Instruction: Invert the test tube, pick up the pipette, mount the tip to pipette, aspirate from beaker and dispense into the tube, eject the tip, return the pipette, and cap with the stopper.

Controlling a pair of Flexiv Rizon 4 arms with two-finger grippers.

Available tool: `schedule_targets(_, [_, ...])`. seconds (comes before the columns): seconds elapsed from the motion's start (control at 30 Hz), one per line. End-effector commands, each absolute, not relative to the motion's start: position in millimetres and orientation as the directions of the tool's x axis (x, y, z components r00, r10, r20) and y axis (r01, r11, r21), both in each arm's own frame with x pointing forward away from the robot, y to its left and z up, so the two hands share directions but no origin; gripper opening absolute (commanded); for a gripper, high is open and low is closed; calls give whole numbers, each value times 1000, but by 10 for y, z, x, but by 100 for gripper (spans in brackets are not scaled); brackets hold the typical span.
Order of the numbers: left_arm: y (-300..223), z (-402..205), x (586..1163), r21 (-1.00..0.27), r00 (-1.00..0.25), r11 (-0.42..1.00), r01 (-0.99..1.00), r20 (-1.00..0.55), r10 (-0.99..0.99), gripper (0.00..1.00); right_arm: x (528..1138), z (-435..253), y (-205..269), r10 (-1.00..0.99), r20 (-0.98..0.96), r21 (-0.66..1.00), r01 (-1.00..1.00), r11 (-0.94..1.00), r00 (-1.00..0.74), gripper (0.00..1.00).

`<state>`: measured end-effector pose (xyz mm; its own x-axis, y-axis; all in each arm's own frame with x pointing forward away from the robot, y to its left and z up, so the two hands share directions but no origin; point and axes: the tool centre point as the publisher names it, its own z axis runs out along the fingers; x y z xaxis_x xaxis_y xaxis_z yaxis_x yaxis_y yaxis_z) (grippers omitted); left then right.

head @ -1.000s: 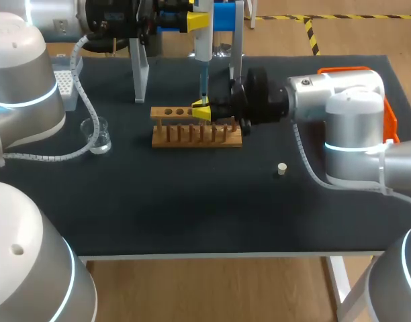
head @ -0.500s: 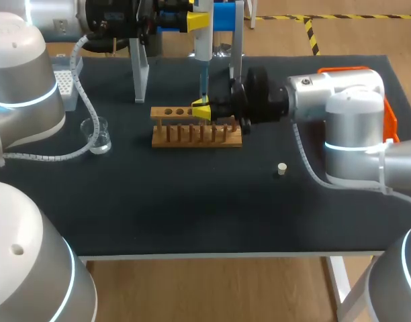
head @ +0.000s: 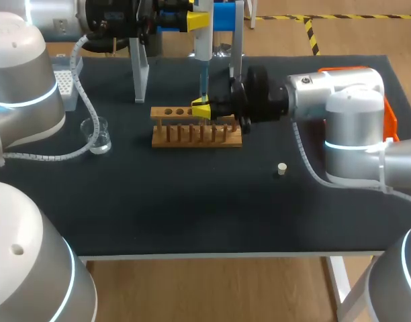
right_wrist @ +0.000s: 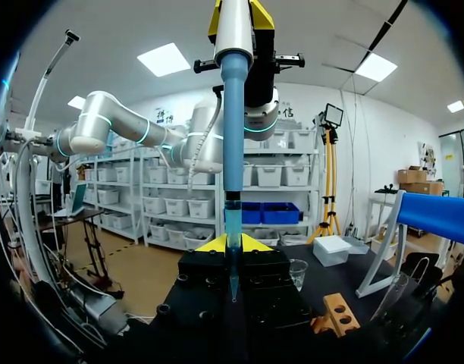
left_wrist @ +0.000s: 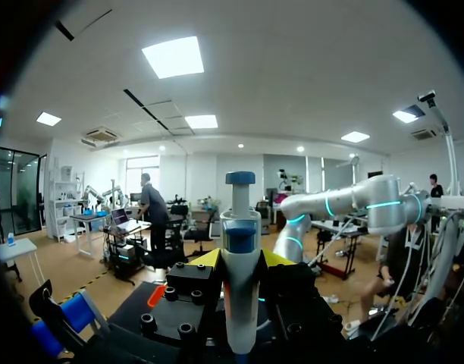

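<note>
My left gripper [head: 197, 20] hangs above the table's far side, shut on the white pipette [head: 201, 41]. In the left wrist view its plunger end [left_wrist: 239, 227] stands above the yellow fingers. The pipette's blue tip [head: 203, 82] points straight down into a clear pipette tip [right_wrist: 232, 220]. My right gripper [head: 201, 109] is shut on that clear tip and holds it upright just above the wooden rack [head: 195, 134]. In the right wrist view the tip [right_wrist: 233, 152] runs down between the right gripper's [right_wrist: 232, 244] fingers. The glass beaker [head: 98, 136] stands left of the rack. The small white stopper [head: 281, 169] lies to the rack's right.
A white tip box [head: 64, 82] sits at the far left edge. The pipette stand [head: 140, 70] with its blue bar [head: 225, 17] rises behind the rack. An orange tray [head: 388, 114] is at the right edge, behind my right arm.
</note>
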<state>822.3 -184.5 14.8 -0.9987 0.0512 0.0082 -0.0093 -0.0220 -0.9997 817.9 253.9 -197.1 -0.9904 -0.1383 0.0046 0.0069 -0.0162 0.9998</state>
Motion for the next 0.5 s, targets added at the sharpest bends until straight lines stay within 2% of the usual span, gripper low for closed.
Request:
schedule_targets(0.03, [-1844,143,8219,-1000,-999,-20,-10,9,51,0,8173,-1947,2523,-139,6,1000,7,-13,-990,0])
schedule_targets(0.5, [-1844,143,8219,-1000,-999,-20,-10,9,51,0,8156,-1906,2519,-153,15,1000,16,-3,-988,0])
